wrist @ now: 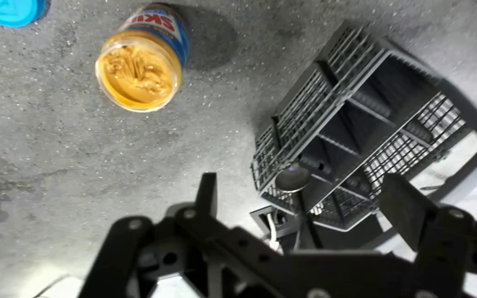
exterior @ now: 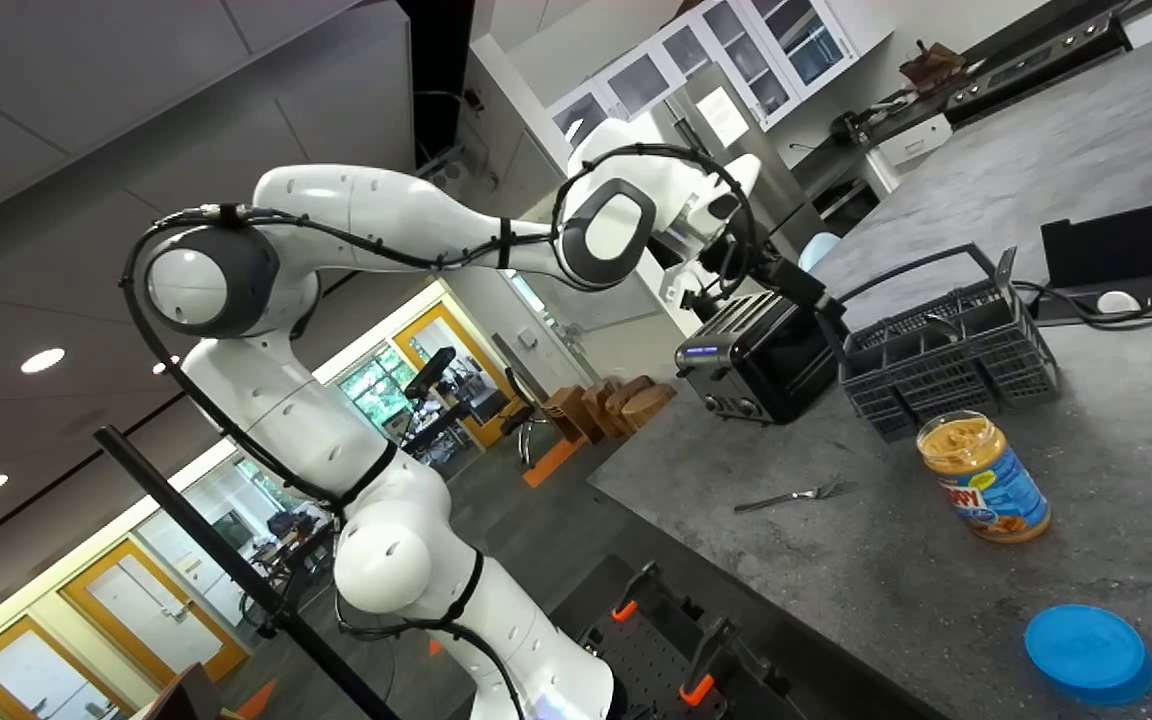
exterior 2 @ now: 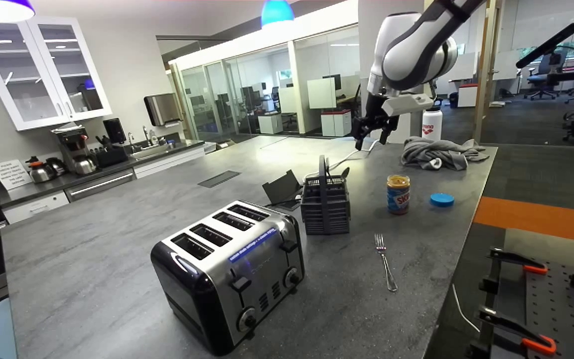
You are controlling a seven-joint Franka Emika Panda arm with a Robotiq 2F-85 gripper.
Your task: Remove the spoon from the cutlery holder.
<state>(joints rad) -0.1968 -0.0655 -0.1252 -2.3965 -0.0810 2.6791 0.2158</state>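
The spoon [wrist: 292, 179] stands bowl-up in the end compartment of the cutlery holder [wrist: 304, 114]; its handle is hidden inside. The spoon [exterior 2: 345, 172] also shows above the rim in an exterior view. The holder is a dark grey mesh-walled basket with several compartments and a tall arched handle; it stands upright on the counter in both exterior views [exterior: 946, 370] [exterior 2: 326, 214]. My gripper [wrist: 300, 178] is open and empty. In the wrist view the spoon's bowl appears between the fingers. In an exterior view the gripper [exterior 2: 370, 143] is above counter height, higher than the holder and apart from it.
An open peanut butter jar [exterior: 991, 490] stands beside the holder, with its blue lid [exterior: 1084, 645] nearby. A fork [exterior 2: 384, 259] lies on the counter. A four-slot toaster [exterior 2: 229, 274] stands close to the holder. A black outlet box with cables [exterior: 1131, 245] and a grey towel [exterior 2: 441, 152] are beyond.
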